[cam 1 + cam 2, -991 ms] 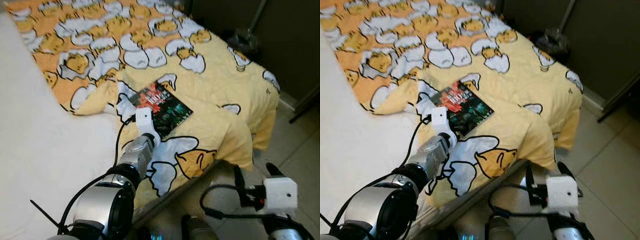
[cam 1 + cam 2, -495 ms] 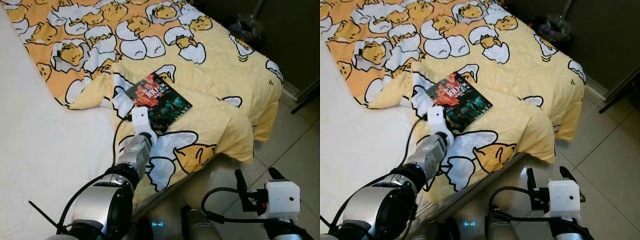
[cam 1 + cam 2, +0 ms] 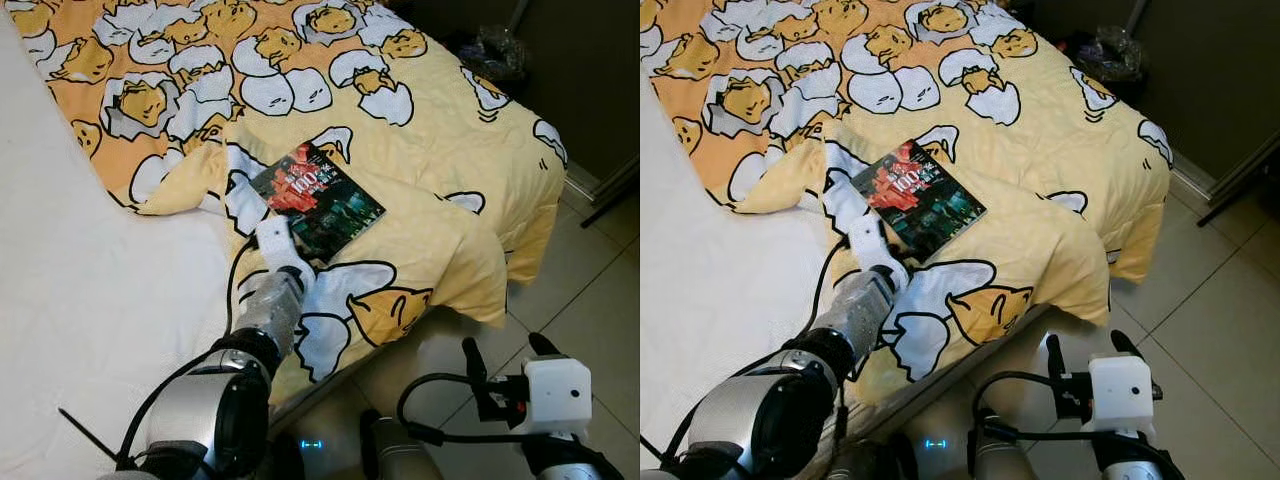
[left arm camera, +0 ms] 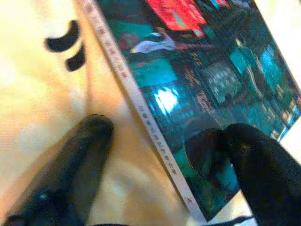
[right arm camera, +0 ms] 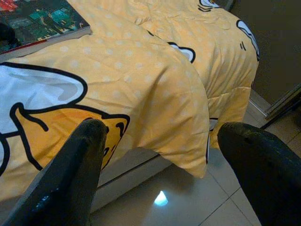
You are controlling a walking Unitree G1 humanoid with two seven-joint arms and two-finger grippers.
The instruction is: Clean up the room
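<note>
A book [image 3: 317, 201] with a dark cover is seen at frame centre on the yellow egg-print blanket [image 3: 430, 150] of the bed. The left pincer [image 4: 164, 141] is spread apart astride its spine edge. The right pincer [image 5: 174, 155], fingers apart, is held low at the lower right over the tiled floor [image 3: 1210, 330].

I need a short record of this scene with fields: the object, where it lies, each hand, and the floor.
object: book, dark cover with red print
location: flat on the yellow blanket, near the bed's edge
left hand: open, one finger on the cover, the other on the blanket beside the spine
right hand: open, low over the floor beside the bed, holds nothing
floor: pale tiles
bed sheet: white, left of the blanket
</note>
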